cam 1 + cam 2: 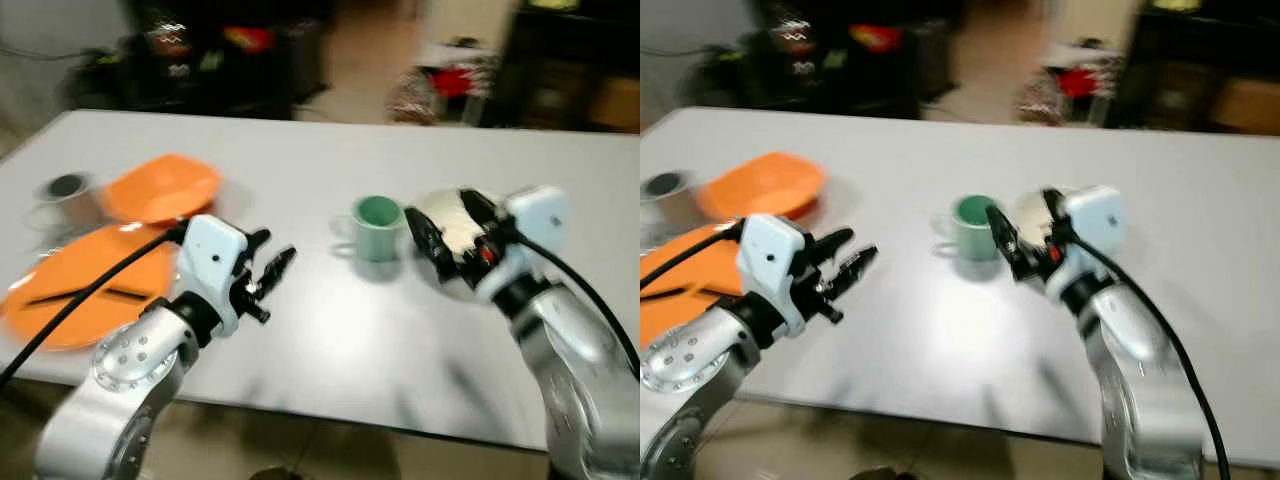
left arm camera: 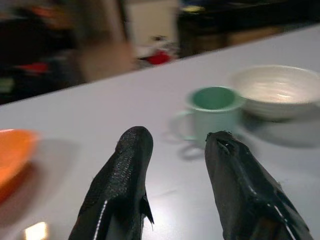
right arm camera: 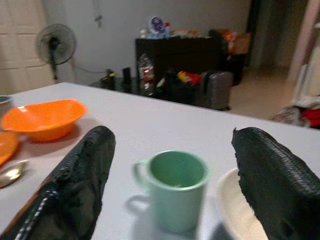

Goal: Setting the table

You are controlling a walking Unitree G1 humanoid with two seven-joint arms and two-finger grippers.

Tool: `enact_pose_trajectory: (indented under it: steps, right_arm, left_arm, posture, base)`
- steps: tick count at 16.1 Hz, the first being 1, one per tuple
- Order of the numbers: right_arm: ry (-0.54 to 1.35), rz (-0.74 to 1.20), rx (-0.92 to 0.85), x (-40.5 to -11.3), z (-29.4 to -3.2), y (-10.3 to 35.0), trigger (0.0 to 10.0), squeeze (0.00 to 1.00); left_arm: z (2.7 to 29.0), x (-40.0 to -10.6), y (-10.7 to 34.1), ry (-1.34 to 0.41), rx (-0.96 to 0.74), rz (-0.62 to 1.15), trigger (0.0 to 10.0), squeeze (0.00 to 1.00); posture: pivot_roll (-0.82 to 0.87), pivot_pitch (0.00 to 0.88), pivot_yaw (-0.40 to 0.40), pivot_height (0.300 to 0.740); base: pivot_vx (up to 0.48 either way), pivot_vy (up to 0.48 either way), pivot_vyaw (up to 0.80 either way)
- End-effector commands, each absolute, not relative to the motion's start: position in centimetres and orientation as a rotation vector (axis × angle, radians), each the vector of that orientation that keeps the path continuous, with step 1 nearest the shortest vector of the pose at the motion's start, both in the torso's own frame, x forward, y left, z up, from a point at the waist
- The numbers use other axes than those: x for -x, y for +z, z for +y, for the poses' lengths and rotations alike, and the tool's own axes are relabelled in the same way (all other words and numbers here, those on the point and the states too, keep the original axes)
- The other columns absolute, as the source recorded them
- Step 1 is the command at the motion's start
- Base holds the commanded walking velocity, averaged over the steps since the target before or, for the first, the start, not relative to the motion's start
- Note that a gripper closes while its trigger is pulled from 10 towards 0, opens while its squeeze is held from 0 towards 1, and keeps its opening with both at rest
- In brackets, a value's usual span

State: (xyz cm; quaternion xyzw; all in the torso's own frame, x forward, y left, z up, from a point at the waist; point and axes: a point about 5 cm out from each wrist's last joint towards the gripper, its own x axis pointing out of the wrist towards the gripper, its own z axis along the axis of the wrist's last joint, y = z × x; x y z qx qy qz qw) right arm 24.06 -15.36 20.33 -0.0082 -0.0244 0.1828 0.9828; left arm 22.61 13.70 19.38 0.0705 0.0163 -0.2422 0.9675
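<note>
A green mug stands mid-table, with a white bowl just to its right. My right gripper hovers open short of that bowl, fingers spread wide; in the right wrist view the mug lies ahead between the fingers and the bowl rim sits by one of them. My left gripper is open and empty above bare table, pointing toward the mug and bowl. At the left are an orange bowl and an orange plate carrying dark chopsticks.
A metal cup stands at the far left beside the orange bowl, and a spoon lies near the plate. The grey table has free room in the middle and front. Dark furniture and clutter stand beyond its far edge.
</note>
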Motion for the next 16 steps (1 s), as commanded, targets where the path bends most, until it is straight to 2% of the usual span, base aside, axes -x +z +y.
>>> enact_pose_trajectory:
  steps: [1,4,6,9,10,16]
  right_arm:
    - [0.352,-0.055,0.013,-23.5,-15.3,20.6,10.0,1.0]
    - [0.328,-0.073,0.012,-22.3,-14.7,19.8,10.0,1.0]
    - [0.323,-0.066,-0.01,-22.2,-14.2,19.5,10.0,1.0]
    - [0.294,-0.029,-0.048,-22.5,-14.0,18.4,10.0,1.0]
    - [0.303,0.01,-0.052,-22.6,-13.9,17.8,10.0,1.0]
    - [0.277,0.067,-0.112,-23.2,-14.2,16.6,10.0,1.0]
  left_arm:
    - [14.4,-22.7,19.7,-0.412,-0.155,0.008,10.0,0.0]
    - [14.7,-22.3,19.5,-0.304,-0.16,0.011,10.0,0.0]
    - [14.3,-22.2,19.4,-0.3,-0.125,0.006,10.0,0.0]
    - [14.5,-22.4,19.1,-0.19,-0.048,0.028,10.0,0.0]
    - [15.0,-22.6,18.8,-0.155,-0.074,0.045,10.0,0.0]
    - [14.8,-22.8,18.5,-0.215,-0.076,0.066,10.0,0.0]
  posture:
    - [-0.08,0.01,0.095,0.74]
    - [-0.08,0.012,0.088,0.74]
    - [-0.08,0.008,0.078,0.74]
    - [-0.07,0.0,0.069,0.74]
    - [-0.07,0.0,0.069,0.74]
    - [-0.07,0.0,0.06,0.74]
  base:
    - [0.0,0.0,0.8]
    - [0.0,0.0,0.8]
    - [0.0,0.0,0.8]
    - [0.0,0.0,0.8]
    - [0.0,0.0,0.8]
    - [0.0,0.0,0.8]
